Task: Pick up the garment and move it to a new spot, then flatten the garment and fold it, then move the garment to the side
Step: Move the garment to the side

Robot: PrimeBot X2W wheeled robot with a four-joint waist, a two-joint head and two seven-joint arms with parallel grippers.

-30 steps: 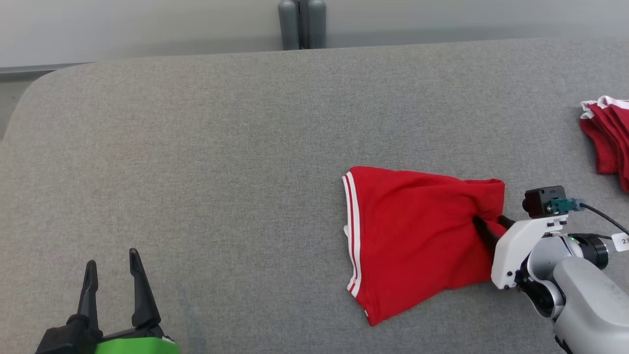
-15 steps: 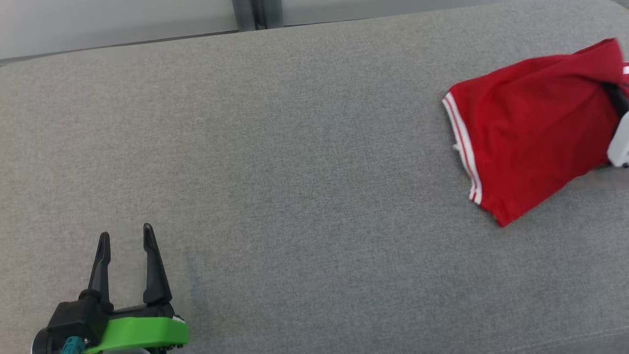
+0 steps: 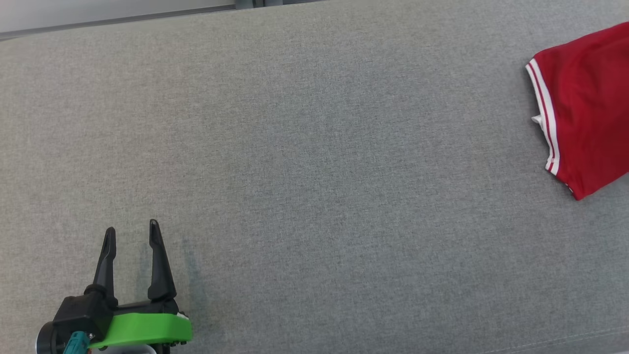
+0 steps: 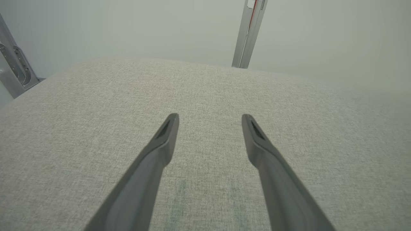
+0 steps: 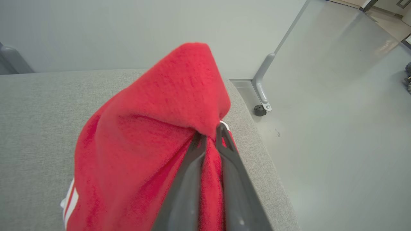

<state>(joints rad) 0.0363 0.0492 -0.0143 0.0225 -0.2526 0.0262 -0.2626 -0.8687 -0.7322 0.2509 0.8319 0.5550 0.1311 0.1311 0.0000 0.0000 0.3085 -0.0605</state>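
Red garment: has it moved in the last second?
Yes. The red garment went right and nearer the table's far edge, more than the camera's shift.

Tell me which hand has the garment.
The right hand, pinched shut on the red garment; the left hand stands open and empty.

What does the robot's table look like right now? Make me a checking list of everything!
surface: grey woven table, flat.
job's things: red garment with white stripes, at the table's right side, bunched where it is gripped.
clutter: nothing seen.
hands: left hand open, holding nothing, over the table; right hand shut on the red garment.
cables: teal connector at the left hand's base; no lead seen.
surroundings: pale wall, metal post, grey floor.
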